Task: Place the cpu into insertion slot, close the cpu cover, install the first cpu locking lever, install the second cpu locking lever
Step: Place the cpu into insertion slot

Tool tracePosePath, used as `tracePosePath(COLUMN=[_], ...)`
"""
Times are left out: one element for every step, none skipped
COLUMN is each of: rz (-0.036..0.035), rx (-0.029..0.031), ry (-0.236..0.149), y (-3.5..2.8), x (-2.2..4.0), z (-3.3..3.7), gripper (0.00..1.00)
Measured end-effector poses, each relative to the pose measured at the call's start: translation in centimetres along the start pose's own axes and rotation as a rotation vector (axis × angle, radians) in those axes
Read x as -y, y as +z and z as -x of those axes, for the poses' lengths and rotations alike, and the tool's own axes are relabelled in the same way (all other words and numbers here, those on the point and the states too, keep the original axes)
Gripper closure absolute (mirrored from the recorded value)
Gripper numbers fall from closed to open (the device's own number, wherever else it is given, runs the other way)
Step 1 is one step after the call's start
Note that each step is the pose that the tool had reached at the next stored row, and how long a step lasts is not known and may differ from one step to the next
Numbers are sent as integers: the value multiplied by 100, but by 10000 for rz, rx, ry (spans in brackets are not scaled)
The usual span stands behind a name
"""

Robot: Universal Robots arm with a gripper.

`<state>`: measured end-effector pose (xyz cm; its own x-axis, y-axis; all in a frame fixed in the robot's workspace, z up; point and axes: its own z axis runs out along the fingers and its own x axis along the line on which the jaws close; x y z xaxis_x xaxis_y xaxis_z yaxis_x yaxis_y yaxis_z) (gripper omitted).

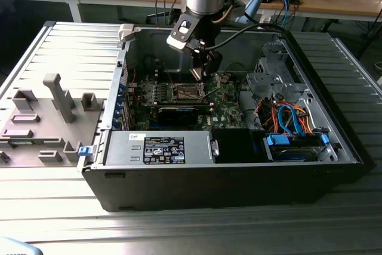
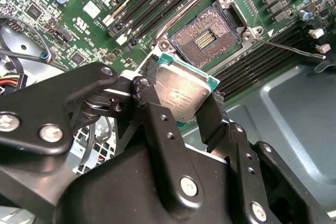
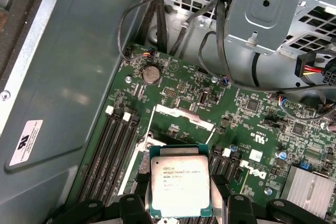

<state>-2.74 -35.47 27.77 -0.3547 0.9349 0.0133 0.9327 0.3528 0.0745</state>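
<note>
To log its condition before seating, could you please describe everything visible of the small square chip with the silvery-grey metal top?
The cpu is a small flat square: a dull silvery-grey metal lid bearing faint print, on a thin green base showing as a border. The black gripper is shut on it, a finger on each of two opposite edges. It is held off the green board near the open, dark-centred square insertion slot, not yet seated.

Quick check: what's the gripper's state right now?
The gripper is closed on the cpu, which is not yet in the insertion slot.
</note>
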Motion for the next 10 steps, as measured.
tracePosePath(rz=[0, 0, 0, 0, 1, 1, 1, 1, 2, 2], rx=[1, 2, 2, 3, 4, 5, 6, 8, 9, 10], ry=[15, 25, 38, 48, 63, 73, 86, 114, 125, 133], y=[1, 1, 2, 2, 4, 4, 5, 7, 7, 8], x=[0, 0, 0, 0, 0, 0, 0, 0, 1, 1], z=[0, 0, 0, 0, 0, 0, 0, 0, 0, 0], gripper=[45, 45, 45, 45, 45, 45, 45, 45, 45, 45])
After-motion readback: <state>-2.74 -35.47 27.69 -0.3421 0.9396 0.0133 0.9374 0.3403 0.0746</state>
